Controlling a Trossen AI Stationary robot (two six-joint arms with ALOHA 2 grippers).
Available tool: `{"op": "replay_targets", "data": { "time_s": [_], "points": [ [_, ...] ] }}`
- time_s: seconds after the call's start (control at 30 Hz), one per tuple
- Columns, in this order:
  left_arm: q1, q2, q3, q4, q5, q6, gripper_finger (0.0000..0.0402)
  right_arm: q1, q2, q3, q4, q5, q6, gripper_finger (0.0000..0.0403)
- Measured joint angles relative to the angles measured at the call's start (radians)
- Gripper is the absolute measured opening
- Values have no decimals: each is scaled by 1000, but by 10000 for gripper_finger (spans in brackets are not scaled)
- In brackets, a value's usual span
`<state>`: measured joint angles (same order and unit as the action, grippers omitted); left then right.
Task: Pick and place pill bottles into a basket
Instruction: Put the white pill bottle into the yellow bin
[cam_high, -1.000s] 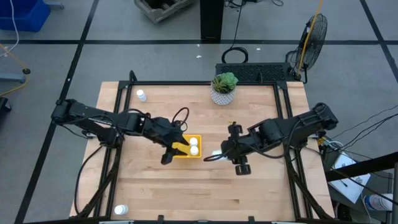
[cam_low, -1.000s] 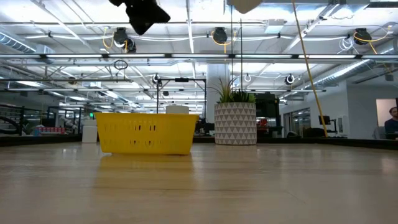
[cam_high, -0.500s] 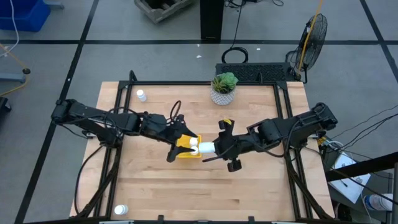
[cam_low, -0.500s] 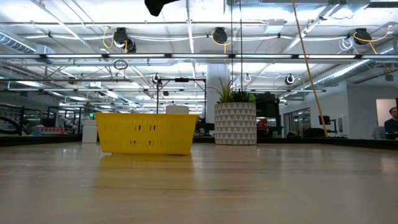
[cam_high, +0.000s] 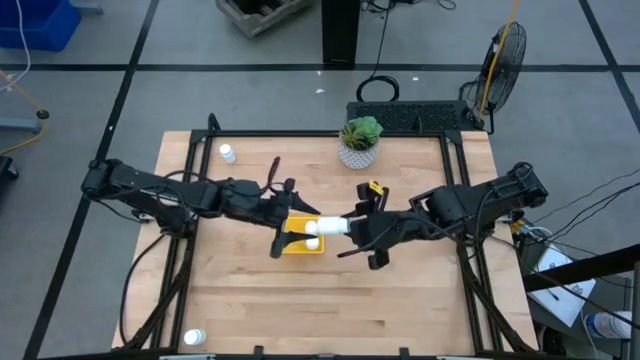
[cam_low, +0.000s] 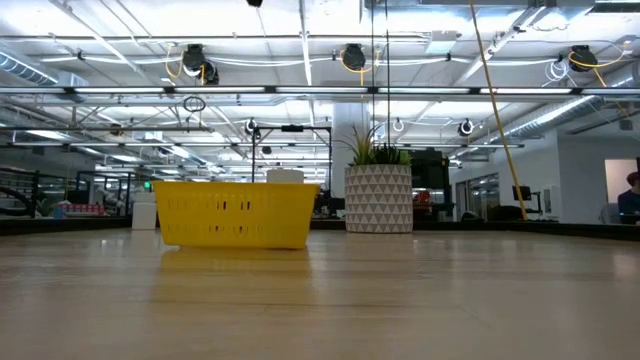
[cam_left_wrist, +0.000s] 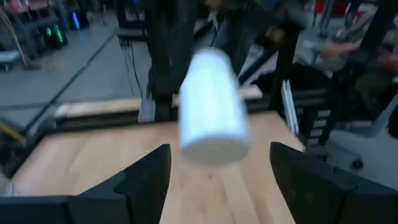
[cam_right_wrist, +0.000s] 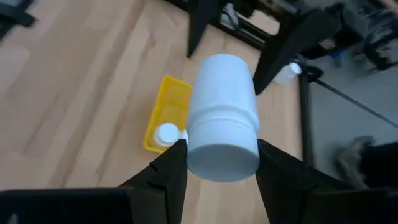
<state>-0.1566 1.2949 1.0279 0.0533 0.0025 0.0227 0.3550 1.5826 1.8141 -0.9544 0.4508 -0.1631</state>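
Right pincer is carrying a white pill bottle lying sideways above the yellow basket, near the middle of the counter. In the right wrist view the two fingers are closing on the bottle's cap end, with the basket and two bottles already in it showing below. Left pincer is hanging over the basket's near-left edge; its fingers are standing wide apart and holding nothing, with the carried bottle showing beyond them, between the fingers.

Other bottles: two in the basket; one at the counter's far left corner; one at the near left corner. A potted plant is standing at the far edge.

Handling, as judged: the bottle is looking light, rigid and smooth-walled, so it is likely slipping or rolling easily. The straight side wall across the diameter is offering the surest hold. Released sideways, it may be rolling against the basket's low walls.
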Motion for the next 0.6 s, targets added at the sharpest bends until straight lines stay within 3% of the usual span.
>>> {"op": "replay_targets", "data": {
  "time_s": [0.6],
  "points": [
    [11,0,0,84,27,14,272,0,-1,-1,101,74,-109,146]
  ]
}}
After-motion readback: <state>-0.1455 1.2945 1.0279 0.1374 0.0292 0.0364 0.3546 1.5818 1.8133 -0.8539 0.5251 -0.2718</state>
